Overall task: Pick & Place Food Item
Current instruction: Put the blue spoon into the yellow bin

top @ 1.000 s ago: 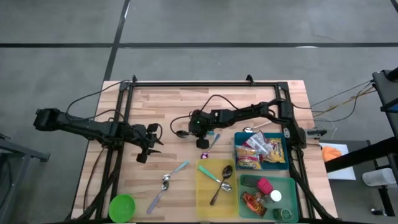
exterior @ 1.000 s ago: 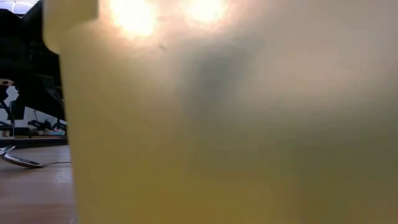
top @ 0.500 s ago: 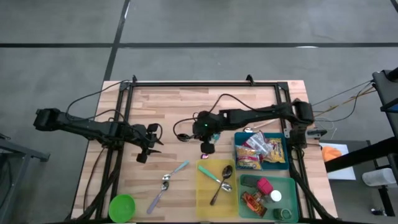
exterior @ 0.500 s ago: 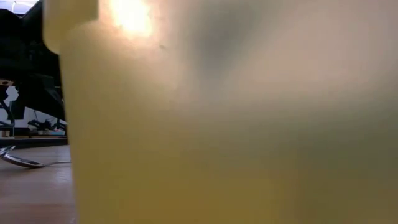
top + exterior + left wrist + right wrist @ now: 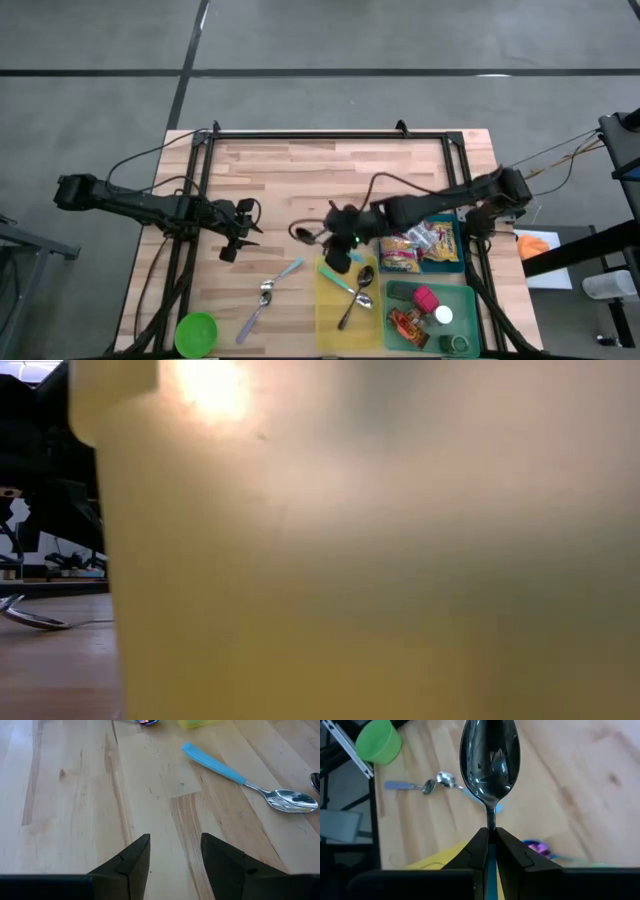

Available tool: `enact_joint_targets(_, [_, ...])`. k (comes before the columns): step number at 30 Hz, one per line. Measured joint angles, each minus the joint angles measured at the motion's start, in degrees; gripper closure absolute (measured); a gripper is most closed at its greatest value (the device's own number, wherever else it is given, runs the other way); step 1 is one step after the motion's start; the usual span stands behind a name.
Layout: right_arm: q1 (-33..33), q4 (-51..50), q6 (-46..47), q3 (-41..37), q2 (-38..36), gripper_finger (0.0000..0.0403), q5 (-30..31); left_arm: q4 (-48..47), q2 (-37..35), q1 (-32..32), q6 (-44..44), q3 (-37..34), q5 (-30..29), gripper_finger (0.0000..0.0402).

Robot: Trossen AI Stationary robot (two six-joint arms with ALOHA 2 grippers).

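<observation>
Spoon, glossy oval bowl, pinched in right pincer.

floor: grey concrete floor crossed by dark seam lines | furniture: light wooden table edged by a black frame | right edge: orange object lay beside the table | low view: dark room, bright light patch overhead

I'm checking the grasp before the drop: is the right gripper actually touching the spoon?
Touching. In the right wrist view the right gripper has its two fingers pressed against the spoon at its neck, no gap showing, with the bowl standing out beyond the tips.
</observation>
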Motion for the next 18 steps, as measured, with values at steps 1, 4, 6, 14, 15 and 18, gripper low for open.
enact_joint_targets(1, [1.29,-0.10,1.81,-0.01,0.00,0.0381,1.01,0.02,0.00,0.00,0.00,0.01,0.00,0.0228])
enact_joint_targets(4, [4.99,-1.38,6.73,-0.01,0.00,0.0381,4.46,0.02,0.00,0.01,0.00,0.01,0.00,0.0228])
enact_joint_targets(6, [7.38,-2.63,10.01,-0.01,0.00,0.0381,6.92,0.02,0.00,0.00,-0.02,0.01,-0.01,0.0228])
enact_joint_targets(14, [15.38,-4.04,26.34,-2.60,0.00,0.0381,17.99,0.02,0.00,0.02,-0.02,0.00,0.00,0.0228])
enact_joint_targets(15, [16.25,-4.04,28.79,-3.39,0.00,0.0381,18.92,0.02,0.00,0.02,-0.02,0.01,-0.01,0.0228])
enact_joint_targets(18, [18.22,-3.78,36.10,-6.06,0.00,0.0381,20.63,0.02,0.00,0.02,-0.04,0.01,0.00,0.0228])
